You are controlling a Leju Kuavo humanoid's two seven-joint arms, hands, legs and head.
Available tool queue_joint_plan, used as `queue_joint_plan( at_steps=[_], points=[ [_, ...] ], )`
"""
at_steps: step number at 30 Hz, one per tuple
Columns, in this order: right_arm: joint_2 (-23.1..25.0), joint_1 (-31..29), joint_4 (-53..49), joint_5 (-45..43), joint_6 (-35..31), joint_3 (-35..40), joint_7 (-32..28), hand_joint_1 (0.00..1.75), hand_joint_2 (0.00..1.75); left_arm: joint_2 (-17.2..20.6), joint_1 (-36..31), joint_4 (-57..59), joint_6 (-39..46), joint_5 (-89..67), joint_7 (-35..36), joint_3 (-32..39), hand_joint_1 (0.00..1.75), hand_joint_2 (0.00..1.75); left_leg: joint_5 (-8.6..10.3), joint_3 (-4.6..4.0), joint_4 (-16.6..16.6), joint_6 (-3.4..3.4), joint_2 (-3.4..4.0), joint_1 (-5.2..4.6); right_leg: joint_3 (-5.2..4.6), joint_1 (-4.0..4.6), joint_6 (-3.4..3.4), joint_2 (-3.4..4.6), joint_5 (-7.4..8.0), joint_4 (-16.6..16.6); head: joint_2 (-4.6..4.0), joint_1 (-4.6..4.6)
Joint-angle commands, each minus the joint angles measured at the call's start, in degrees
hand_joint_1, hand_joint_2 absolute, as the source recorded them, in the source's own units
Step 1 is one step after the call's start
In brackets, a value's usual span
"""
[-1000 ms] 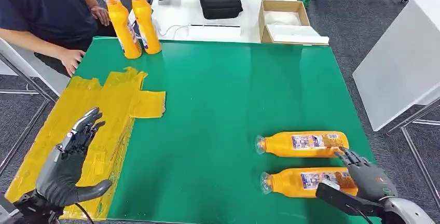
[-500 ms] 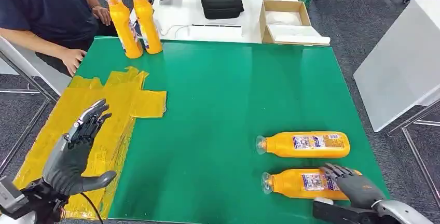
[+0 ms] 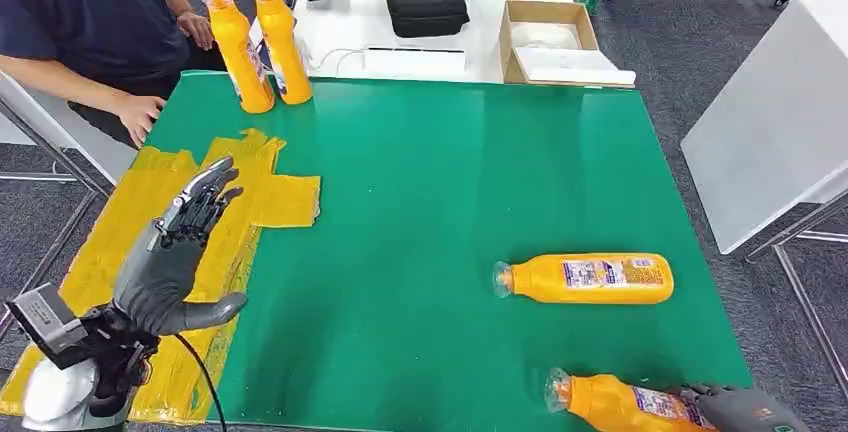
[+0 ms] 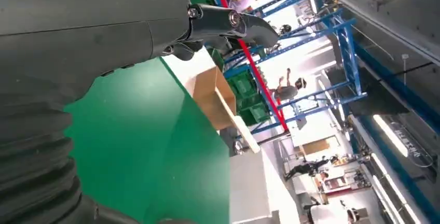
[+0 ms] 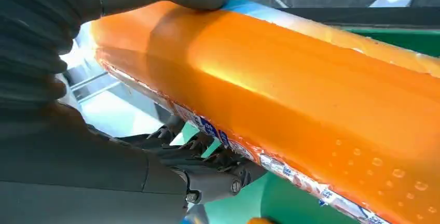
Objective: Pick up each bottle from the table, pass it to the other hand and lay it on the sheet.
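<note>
The right robot hand (image 3: 745,410) grips an orange plastic bottle with a printed label (image 3: 625,404) at the near right edge of the green-topped counter (image 3: 430,202), its thumb and fingers (image 5: 207,175) wrapped around the body. A second orange bottle (image 3: 585,279) lies on its side just beyond it. The left robot hand (image 3: 180,257) hovers with fingers spread, holding nothing, above the crumpled yellow sheet (image 3: 210,202) on the counter's left side. Two upright orange bottles (image 3: 255,42) stand at the counter's far left corner, beside a person's hand (image 3: 138,112).

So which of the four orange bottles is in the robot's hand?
The bottle at the table's near edge, gripped by the right hand; the others stand or lie untouched.
</note>
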Motion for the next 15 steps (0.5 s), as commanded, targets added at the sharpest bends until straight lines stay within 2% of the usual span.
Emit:
queue_joint_plan(
  at_steps=[1, 8, 9, 11, 13, 15],
  points=[
    [1.1, -5.6, 3.5, 0.1, -0.2, 14.0, 1.4, 1.75, 1.75, 0.6, -2.4, 2.6, 0.2, 0.3, 0.9, -2.4, 0.0, 1.75, 0.06, 0.18, -0.1, 0.03, -0.18, 0.09, 0.31, 0.11, -0.14, -0.18, 0.03, -0.2, 0.0, -0.02],
    [1.0, -5.6, 4.1, -0.8, -1.2, 14.4, 2.2, 1.75, 1.75, 0.6, -1.5, 2.8, 0.7, 0.5, 1.0, -1.8, 0.0, 1.75, 0.04, 0.23, -0.1, 0.02, 0.07, 0.12, 0.15, 0.11, -0.13, -0.03, 0.07, -0.2, 0.0, 0.0],
    [2.7, -6.6, 5.2, -0.7, -2.1, 14.4, 2.6, 1.75, 1.75, 0.5, -1.1, 2.8, 0.9, 0.3, 0.8, -1.6, 0.0, 1.75, 0.09, 0.28, -0.1, 0.02, 0.04, 0.13, 0.22, 0.12, -0.22, -0.07, 0.12, -0.2, 0.0, 0.02],
    [10.1, -10.6, 9.2, 1.8, -4.4, 13.9, 3.4, 1.75, 1.75, 0.3, 0.9, 1.6, 1.3, -0.1, 0.4, -0.4, 0.0, 1.75, 0.11, 0.37, -0.2, 0.02, 0.06, 0.15, 0.28, 0.16, -0.31, -0.05, 0.19, -0.3, 0.0, 0.0],
    [20.2, -15.5, 13.0, 5.5, -6.4, 11.0, 2.8, 1.75, 1.75, 0.1, 3.9, -0.7, 1.2, -0.8, -0.1, 1.0, 0.0, 1.75, 0.14, 0.57, -0.4, 0.0, 0.1, 0.25, 0.41, 0.29, -0.33, 0.0, 0.27, -0.6, 0.0, 0.0],
    [27.9, -16.9, 13.2, 5.2, -7.2, 5.8, 0.7, 1.75, 1.75, -0.6, 8.1, -3.1, 1.9, -1.4, -0.6, 2.9, 0.0, 1.75, 0.07, 0.5, -0.3, -0.07, 0.42, 0.45, 0.49, 0.51, -0.32, 0.31, 0.38, -0.6, 0.0, 0.02]
  ],
)
